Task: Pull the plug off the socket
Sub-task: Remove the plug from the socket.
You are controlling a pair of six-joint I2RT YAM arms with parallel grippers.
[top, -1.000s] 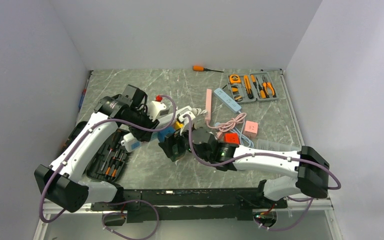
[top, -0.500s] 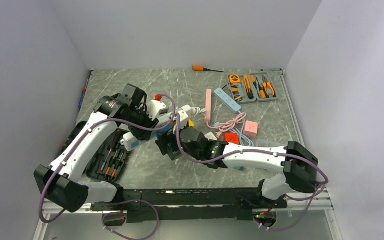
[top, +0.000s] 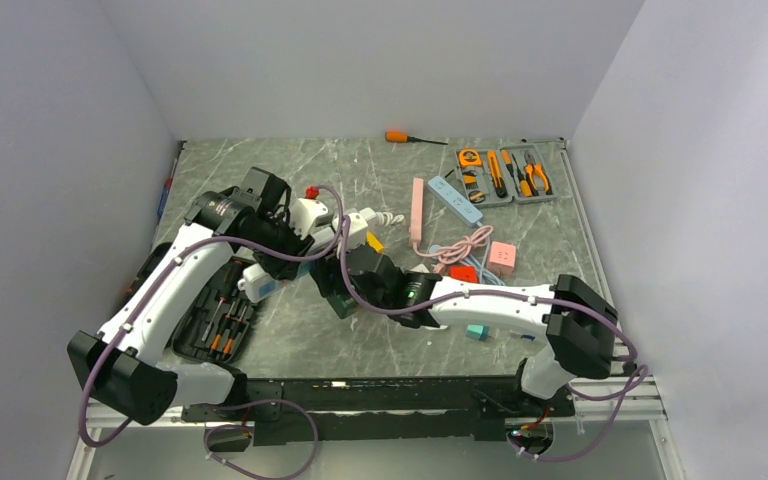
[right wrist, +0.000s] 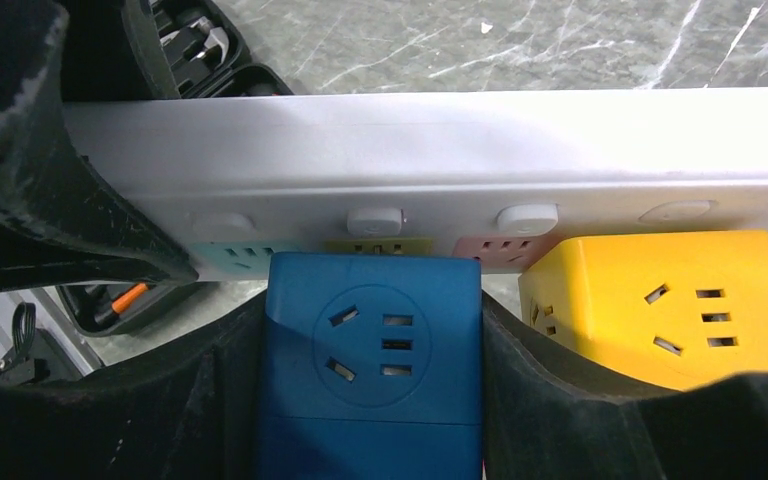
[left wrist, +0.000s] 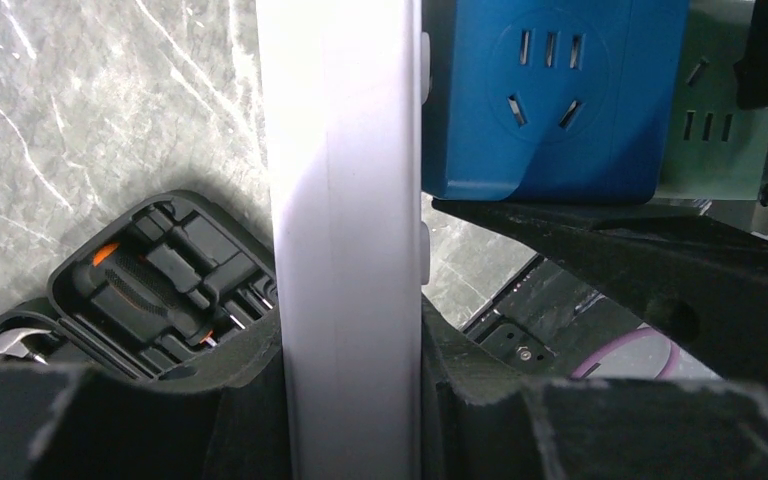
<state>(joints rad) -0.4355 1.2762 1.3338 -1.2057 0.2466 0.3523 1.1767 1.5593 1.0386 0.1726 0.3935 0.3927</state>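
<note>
Marble table (top: 360, 170) bears tool kit (top: 505, 175), pink strip (top: 417, 208), screwdriver (top: 400, 136)

Three power strips (top: 417, 210) (top: 455, 200) (right wrist: 440, 150), two tool kits (top: 215, 320) (top: 505, 175), one orange screwdriver (top: 397, 136)

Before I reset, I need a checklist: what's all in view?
white power strip: 1, white, in left gripper
blue plug: 1, blue, against it
yellow plug: 1, yellow, beside blue
spare strips: 2, pink, light blue, centre
loose cubes: 3, pink, red, teal, right
screwdriver: 1, orange, far edge
tool tray: 1, grey, far right
tool case: 1, black, near left
left gripper: 1, black, holding strip
right gripper: 1, black, holding blue plug
</note>
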